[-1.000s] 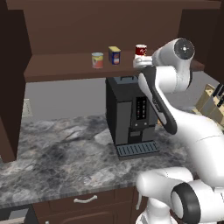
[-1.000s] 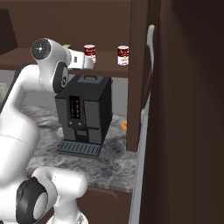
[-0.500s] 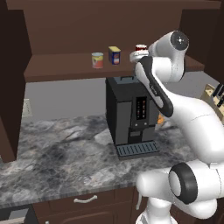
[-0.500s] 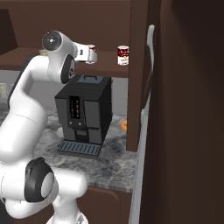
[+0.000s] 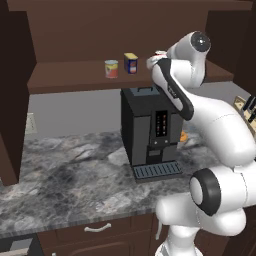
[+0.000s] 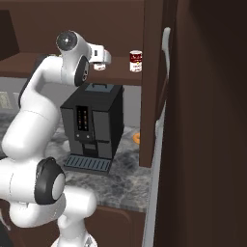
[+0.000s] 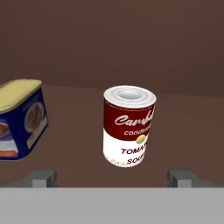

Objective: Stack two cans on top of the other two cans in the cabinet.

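Two grey fingertips (image 7: 43, 178) stand spread wide at the bottom of the hand view, holding nothing; the gripper (image 7: 113, 179) faces the red-and-white soup can (image 7: 128, 126), squared up, I judge, to close around it. That can stands upright in the middle of the frame, above the gap between the tips and a little right of its centre, not yet between them. The blue boxy tin (image 7: 19, 119) sits at the left edge. In the right base view a second red-and-white can (image 6: 136, 61) stands further right on the cabinet shelf (image 6: 123, 76).
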Available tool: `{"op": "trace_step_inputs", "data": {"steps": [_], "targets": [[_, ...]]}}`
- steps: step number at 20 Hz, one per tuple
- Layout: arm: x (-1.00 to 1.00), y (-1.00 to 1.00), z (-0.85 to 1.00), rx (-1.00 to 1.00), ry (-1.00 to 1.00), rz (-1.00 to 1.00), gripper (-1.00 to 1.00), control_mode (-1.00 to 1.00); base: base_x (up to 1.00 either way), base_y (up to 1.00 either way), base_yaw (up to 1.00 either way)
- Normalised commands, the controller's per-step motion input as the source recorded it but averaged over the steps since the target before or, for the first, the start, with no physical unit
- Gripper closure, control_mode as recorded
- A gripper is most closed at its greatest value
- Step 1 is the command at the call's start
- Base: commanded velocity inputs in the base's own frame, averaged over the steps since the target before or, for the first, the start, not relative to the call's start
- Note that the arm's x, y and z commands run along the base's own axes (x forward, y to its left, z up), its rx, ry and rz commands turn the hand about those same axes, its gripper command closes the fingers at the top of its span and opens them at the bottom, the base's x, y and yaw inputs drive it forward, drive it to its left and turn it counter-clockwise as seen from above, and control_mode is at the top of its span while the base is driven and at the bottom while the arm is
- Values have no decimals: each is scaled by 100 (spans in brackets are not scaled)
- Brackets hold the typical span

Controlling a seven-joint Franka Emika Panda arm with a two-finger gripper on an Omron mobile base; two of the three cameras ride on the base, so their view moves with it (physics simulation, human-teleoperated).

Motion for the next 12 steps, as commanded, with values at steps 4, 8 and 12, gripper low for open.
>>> {"op": "trace_step_inputs", "data": {"steps": [4, 8, 12], "targets": [[35, 0, -6, 0, 4, 0, -100, -100, 0, 0, 0], [33, 0, -6, 0, 4, 0, -100, -100, 0, 0, 0], [25, -6, -6, 0, 3, 0, -100, -100, 0, 0, 0]]}}
